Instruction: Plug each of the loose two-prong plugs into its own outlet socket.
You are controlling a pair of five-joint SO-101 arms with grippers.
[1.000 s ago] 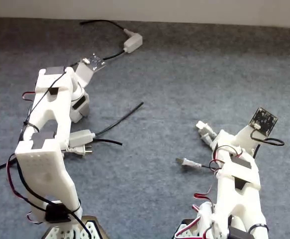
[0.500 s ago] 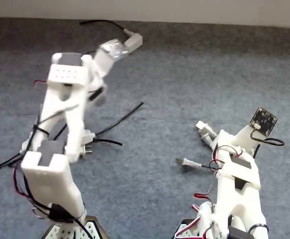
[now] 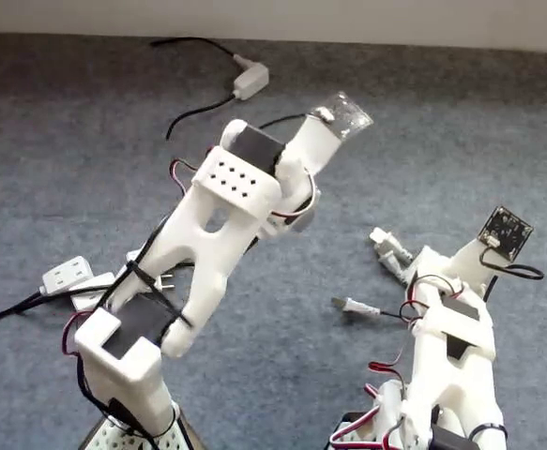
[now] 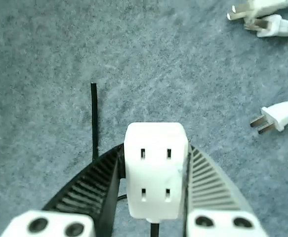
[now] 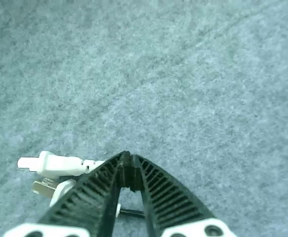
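Grey carpet [image 3: 423, 141] covering the work surface, pale wall [image 3: 348, 19] bordering its far edge, left gripper [image 4: 155, 148] clamping a white outlet block [image 4: 155, 170], right gripper [image 5: 128, 159] sitting fully closed.

White outlet block [image 4: 155, 170], grey carpet [image 4: 45, 59]

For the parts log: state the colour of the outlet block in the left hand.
The outlet block is white; the left wrist view shows it best.
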